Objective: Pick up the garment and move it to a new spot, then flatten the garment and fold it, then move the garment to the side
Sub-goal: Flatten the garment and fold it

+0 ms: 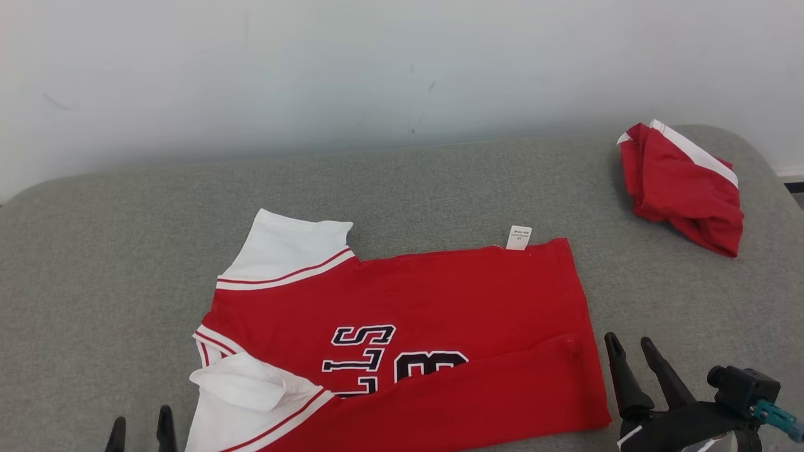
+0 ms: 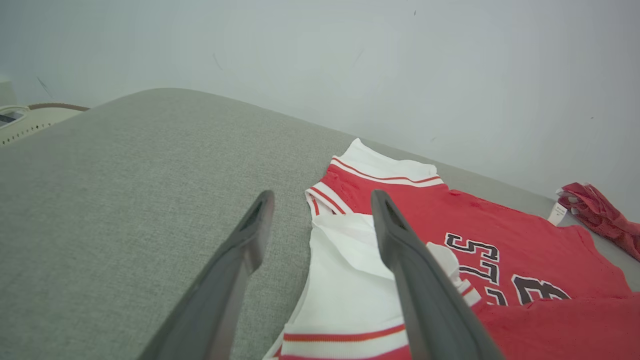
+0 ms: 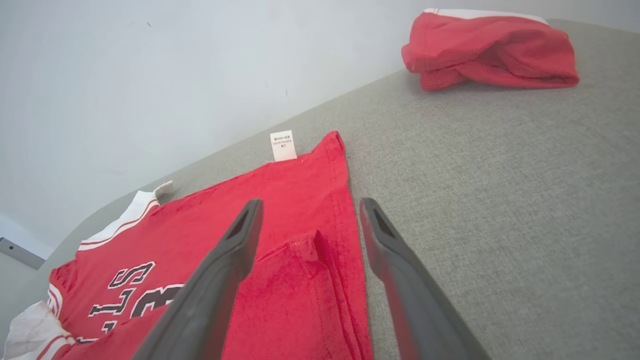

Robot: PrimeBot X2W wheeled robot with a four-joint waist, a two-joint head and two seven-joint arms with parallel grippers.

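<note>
- Lying on the grey fabric-covered counter [image 1: 94, 251], a red jersey [image 1: 440, 295] with white sleeves is seen spread out near the front edge. Its near long side is folded up over part of the dark lettering [image 1: 377, 358].
- A white care label [image 1: 519, 237] is seen poking out from the far edge.
- The left gripper [image 1: 141, 433] is held just beside the near white sleeve [image 1: 251, 386]. Its fingers are apart, with nothing between them.
- The right gripper [image 1: 628, 342] is held just off the jersey's right hem, its fingers likewise apart and empty.
- A second red garment [image 1: 681, 188] is seen bunched at the far right, well apart from the jersey.
- The jersey is judged to be light, soft and limp, so sagging and creasing would be expected if it were lifted at a single point. It is best pinched at two edge points, such as a hem corner and a sleeve seam. It should be moved gently, since the grey cloth may drag on it.
</note>
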